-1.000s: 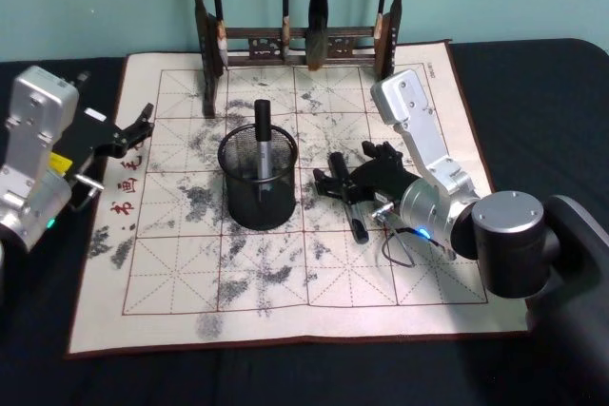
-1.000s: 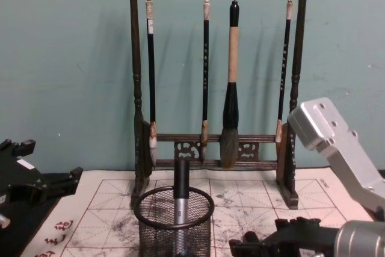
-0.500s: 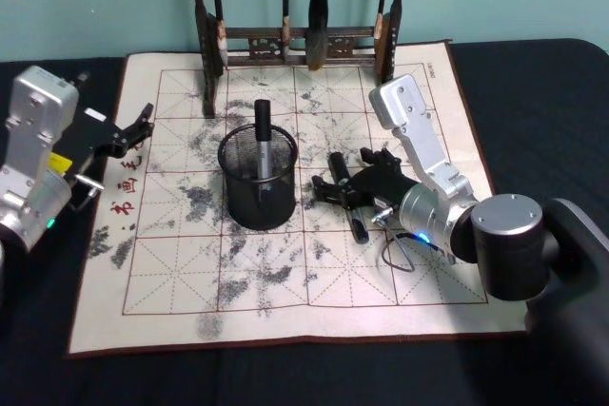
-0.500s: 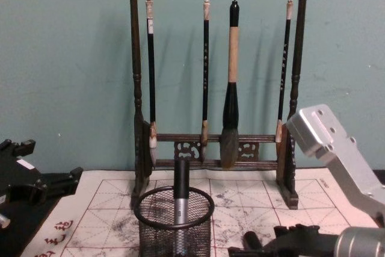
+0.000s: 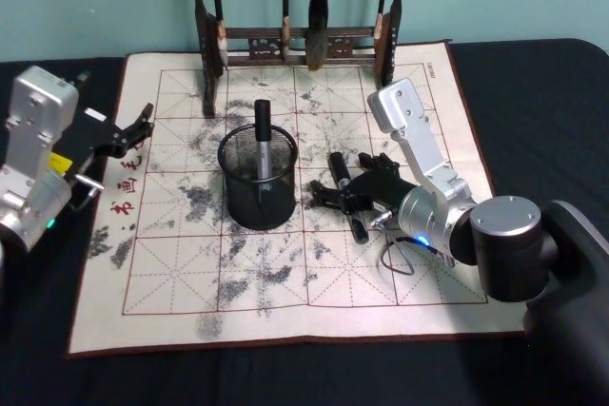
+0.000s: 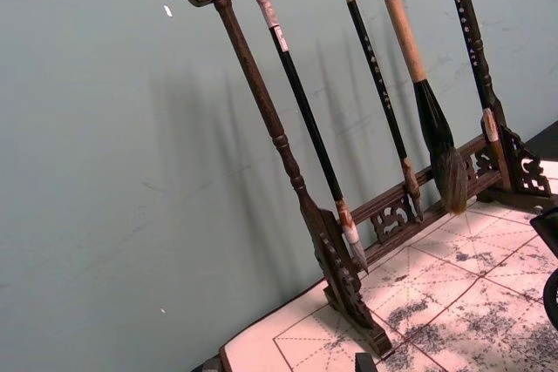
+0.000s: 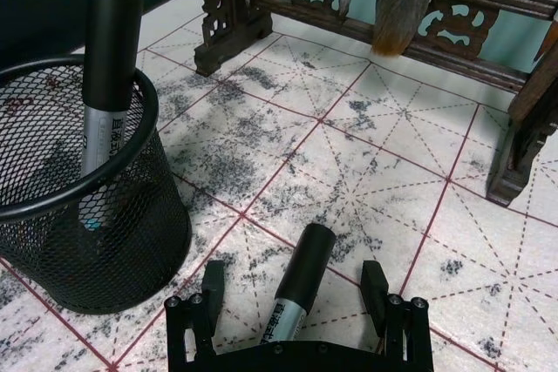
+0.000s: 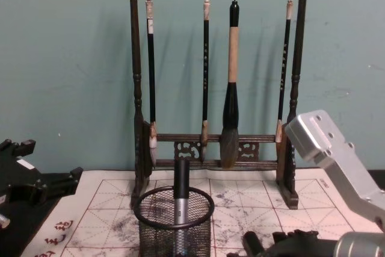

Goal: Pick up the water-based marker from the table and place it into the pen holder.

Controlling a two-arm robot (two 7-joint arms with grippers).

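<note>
A black-and-silver water-based marker (image 5: 346,194) (image 7: 295,292) lies on the table's whitish mat (image 5: 285,278), just right of the pen holder (image 5: 258,199) (image 7: 131,241) (image 8: 174,233). My right gripper (image 5: 345,196) (image 7: 292,285) is open and low over the mat, one finger on each side of the marker's capped end without touching it. Another marker (image 5: 262,140) (image 7: 106,67) (image 8: 180,194) stands upright inside the black mesh pen holder. My left gripper (image 5: 136,128) (image 8: 57,183) is parked at the mat's left edge, open and holding nothing.
A tall dark wooden brush rack (image 5: 295,45) (image 8: 216,148) (image 6: 349,294) (image 7: 392,2) with several hanging brushes stands along the mat's far edge. The mat in front of the pen holder and the marker is bare apart from ink smudges.
My right gripper has sunk lower and shifted slightly left, so its fingers now straddle the lying marker. The marker, the pen holder and the left arm have not moved.
</note>
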